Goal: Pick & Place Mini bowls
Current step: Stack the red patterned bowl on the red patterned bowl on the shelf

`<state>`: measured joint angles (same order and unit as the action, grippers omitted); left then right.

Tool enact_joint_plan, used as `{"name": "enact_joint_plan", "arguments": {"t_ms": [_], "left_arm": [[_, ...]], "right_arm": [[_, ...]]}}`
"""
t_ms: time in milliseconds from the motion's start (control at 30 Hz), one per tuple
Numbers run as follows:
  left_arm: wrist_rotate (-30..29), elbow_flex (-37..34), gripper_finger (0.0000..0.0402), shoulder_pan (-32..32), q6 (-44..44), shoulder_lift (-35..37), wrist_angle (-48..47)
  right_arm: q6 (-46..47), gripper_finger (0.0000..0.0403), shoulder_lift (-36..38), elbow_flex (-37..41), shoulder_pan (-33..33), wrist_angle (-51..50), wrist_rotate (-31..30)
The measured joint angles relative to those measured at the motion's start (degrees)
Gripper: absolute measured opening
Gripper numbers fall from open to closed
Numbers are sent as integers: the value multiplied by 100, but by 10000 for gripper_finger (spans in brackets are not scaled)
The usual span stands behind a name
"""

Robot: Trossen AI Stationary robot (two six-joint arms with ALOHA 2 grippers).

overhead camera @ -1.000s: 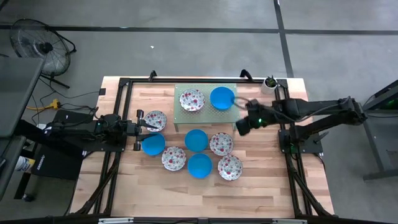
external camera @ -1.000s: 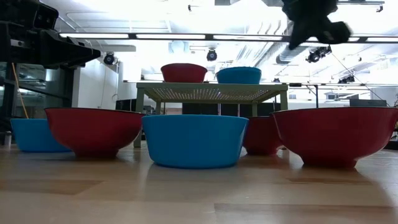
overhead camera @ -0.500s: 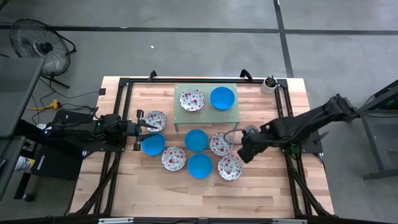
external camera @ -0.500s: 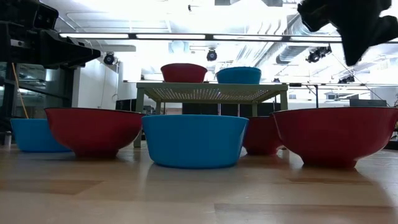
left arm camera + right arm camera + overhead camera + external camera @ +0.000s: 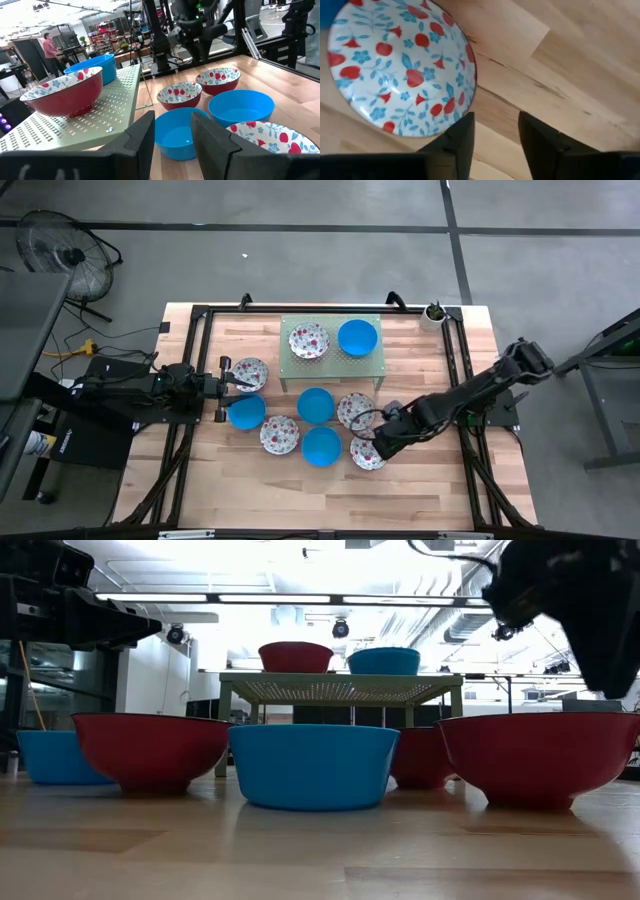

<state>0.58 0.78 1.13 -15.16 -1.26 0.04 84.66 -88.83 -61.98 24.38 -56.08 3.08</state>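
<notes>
Several mini bowls stand on the wooden table, plain blue ones [image 5: 316, 405] and white floral ones [image 5: 279, 434]. Two more sit on the pale green perforated stand [image 5: 330, 365]: a floral one [image 5: 308, 340] and a blue one [image 5: 357, 337]. My right gripper [image 5: 377, 446] hangs open over the near-right floral bowl [image 5: 402, 70], its fingers [image 5: 456, 137] just outside that bowl's rim [image 5: 471, 85] and pointing down. My left gripper [image 5: 232, 377] waits open at the left, level, beside a floral bowl [image 5: 250, 373]. A blue bowl [image 5: 175, 132] shows beyond its fingers.
A black frame rail [image 5: 463, 380] runs along the table's right side, and a small potted plant [image 5: 434, 311] stands at the far right corner. Bare wood [image 5: 430, 480] lies near the front right. In the low view the bowls' red outsides [image 5: 540, 755] crowd the table's middle.
My right gripper has gone from beside the stand's right edge toward the table's near edge and a little left. It has come down over the near-right floral bowl. The bowls have not moved.
</notes>
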Motion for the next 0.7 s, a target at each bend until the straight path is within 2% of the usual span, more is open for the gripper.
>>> {"name": "enact_joint_plan", "arguments": {"t_ms": [133,267,700], "left_arm": [[2,0,124,0,0,0,-1],[1,0,124,2,2,1,0],[2,0,124,2,2,0,-1]], "right_arm": [[172,160,-266,0,-47,211,55],[324,161,-456,0,-116,439,170],[532,103,-576,0,-340,602,180]]}}
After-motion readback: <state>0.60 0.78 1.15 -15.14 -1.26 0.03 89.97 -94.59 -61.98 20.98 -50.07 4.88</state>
